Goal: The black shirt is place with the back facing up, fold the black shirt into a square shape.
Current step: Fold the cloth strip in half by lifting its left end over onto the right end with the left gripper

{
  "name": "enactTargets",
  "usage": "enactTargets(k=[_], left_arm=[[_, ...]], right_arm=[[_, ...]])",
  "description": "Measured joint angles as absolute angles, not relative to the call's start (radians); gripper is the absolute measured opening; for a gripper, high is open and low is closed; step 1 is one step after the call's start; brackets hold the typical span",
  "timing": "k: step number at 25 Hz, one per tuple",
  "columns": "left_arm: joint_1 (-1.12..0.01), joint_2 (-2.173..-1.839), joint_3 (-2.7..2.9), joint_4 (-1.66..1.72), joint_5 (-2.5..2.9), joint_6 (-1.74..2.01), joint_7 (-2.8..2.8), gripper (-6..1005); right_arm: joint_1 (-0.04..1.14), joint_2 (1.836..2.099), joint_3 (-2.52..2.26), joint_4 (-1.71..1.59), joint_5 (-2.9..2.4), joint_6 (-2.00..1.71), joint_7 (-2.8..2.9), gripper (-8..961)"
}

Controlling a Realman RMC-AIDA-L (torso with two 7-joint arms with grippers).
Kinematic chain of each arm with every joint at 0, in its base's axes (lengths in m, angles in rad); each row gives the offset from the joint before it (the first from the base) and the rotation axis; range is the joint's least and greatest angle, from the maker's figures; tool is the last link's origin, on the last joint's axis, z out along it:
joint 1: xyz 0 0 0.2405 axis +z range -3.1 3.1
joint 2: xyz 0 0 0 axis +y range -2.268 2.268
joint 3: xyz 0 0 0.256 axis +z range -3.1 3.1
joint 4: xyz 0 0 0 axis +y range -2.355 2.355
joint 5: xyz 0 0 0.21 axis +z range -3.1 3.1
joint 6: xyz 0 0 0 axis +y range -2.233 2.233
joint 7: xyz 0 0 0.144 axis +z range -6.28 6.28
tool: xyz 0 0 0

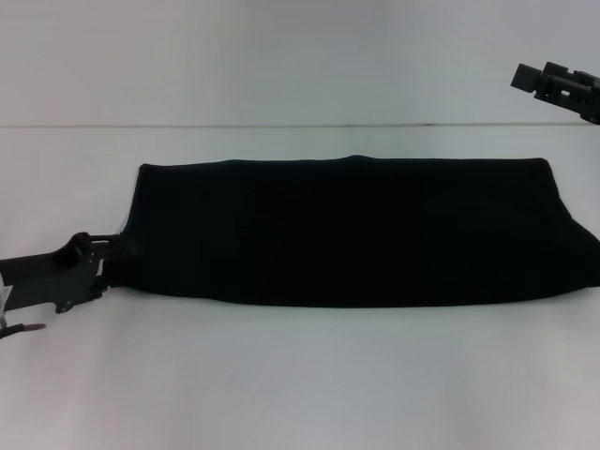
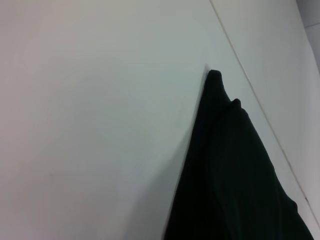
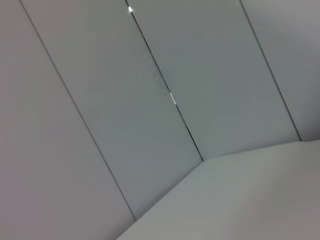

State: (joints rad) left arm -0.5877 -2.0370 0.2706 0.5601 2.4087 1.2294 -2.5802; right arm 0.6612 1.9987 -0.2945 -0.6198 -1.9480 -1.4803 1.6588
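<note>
The black shirt (image 1: pixel 347 230) lies on the white table as a long folded band that reaches from my left gripper to the right edge of the head view. My left gripper (image 1: pixel 114 259) is low at the band's near left corner and touches its edge. The left wrist view shows the shirt's fabric (image 2: pixel 235 180) running to a pointed corner on the table. My right gripper (image 1: pixel 539 80) is raised at the far right, well above and behind the shirt's right end, with nothing in it. The right wrist view shows no shirt.
The white table (image 1: pixel 300 375) has bare surface in front of and behind the shirt. A pale wall with thin seams (image 3: pixel 165 85) rises behind the table's back edge (image 1: pixel 281 126).
</note>
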Motion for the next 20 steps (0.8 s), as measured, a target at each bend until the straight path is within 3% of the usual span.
enactTargets(k=[6, 11, 14, 20], left_arm=[[-0.585, -2.038, 0.271, 0.559, 2.409, 1.223, -2.557, 519], [-0.58, -2.039, 0.269, 0.561, 2.409, 1.22, -2.53, 274], [-0.578, -2.038, 0.268, 0.563, 2.409, 1.219, -2.495, 73], [-0.569, -2.036, 0.274, 0.592, 2.409, 1.237, -2.373, 54]], right_arm=[[0.661, 2.001, -0.294, -0.62, -1.948, -1.48, 1.657, 918], [0.66, 2.003, -0.295, -0.619, -1.948, -1.482, 1.653, 918], [0.659, 2.004, -0.294, -0.614, -1.948, -1.483, 1.651, 917], [0.658, 2.016, -0.293, -0.611, -1.948, -1.48, 1.651, 916]])
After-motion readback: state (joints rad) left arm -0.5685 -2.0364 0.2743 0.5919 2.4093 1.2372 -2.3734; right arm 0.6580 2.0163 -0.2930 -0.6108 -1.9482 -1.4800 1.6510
